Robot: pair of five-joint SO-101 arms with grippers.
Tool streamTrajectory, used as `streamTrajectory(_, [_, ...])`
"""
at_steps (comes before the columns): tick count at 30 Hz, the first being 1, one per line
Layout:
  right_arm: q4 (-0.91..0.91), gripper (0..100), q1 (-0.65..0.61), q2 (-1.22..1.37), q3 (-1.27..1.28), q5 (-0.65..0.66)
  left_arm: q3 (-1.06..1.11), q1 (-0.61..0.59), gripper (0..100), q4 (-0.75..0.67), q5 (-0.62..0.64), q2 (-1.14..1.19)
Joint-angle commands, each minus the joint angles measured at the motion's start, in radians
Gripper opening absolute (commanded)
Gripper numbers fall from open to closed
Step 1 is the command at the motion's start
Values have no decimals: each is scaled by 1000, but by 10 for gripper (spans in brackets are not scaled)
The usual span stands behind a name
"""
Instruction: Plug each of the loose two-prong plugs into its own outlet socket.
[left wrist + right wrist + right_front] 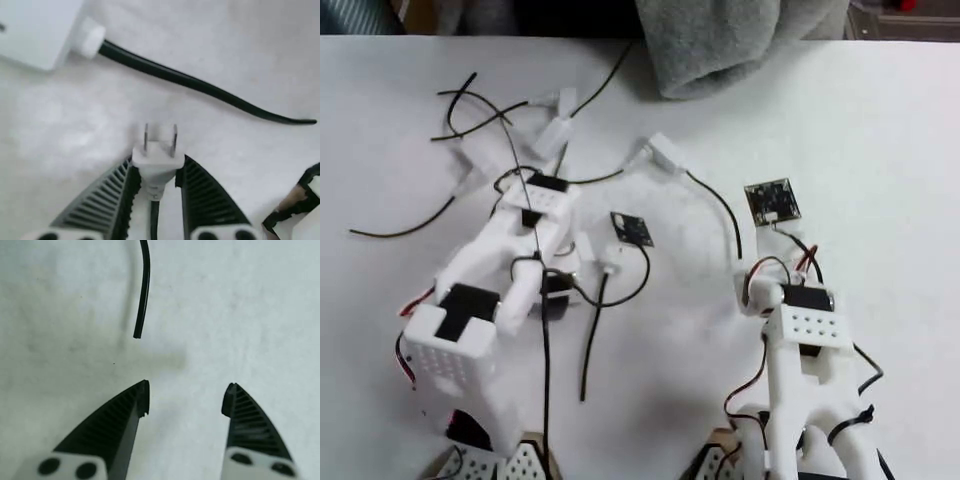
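Observation:
My left gripper (157, 161) is shut on a white two-prong plug (159, 152), whose prongs point away from the wrist, just above the white table. Beyond the prongs lies a white socket block (37, 30) with a black cable (190, 82) coming out of it. In the high view the left gripper (542, 182) is at the table's left centre, near several white plugs and sockets (555, 130) with black cables. My right gripper (187, 387) is open with nothing between its fingers, hanging over bare table just short of a black cable's cut end (137, 334). It shows at the right (750, 272).
Two small dark circuit boards (632, 228) (772, 200) are the arms' wrist cameras, held above the table. A grey cloth (730, 40) drapes over the far edge. Loose black cables (470, 105) spread across the far left. One more white connector (665, 150) lies in the middle, and another (610, 268) by the left arm.

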Motion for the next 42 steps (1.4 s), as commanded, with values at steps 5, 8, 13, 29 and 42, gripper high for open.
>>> streamTrajectory(5, [-12, 235, 8, -27, -6, -11, -3, 42, 22, 12, 6, 15])
streamTrajectory(8, [-12, 235, 8, -27, -6, -14, -3, 65, 22, -8, 75, -42])
streamTrajectory(13, [-12, 234, -33, -27, 3, -15, 25, 168, 23, -63, 229, -223])
streamTrajectory(29, [-12, 234, -36, -27, 6, -14, 562, 320, 23, -586, 764, -1012])
streamTrajectory(42, [-12, 234, -38, -27, 6, -14, 1315, 311, 23, -1221, 839, -1822])
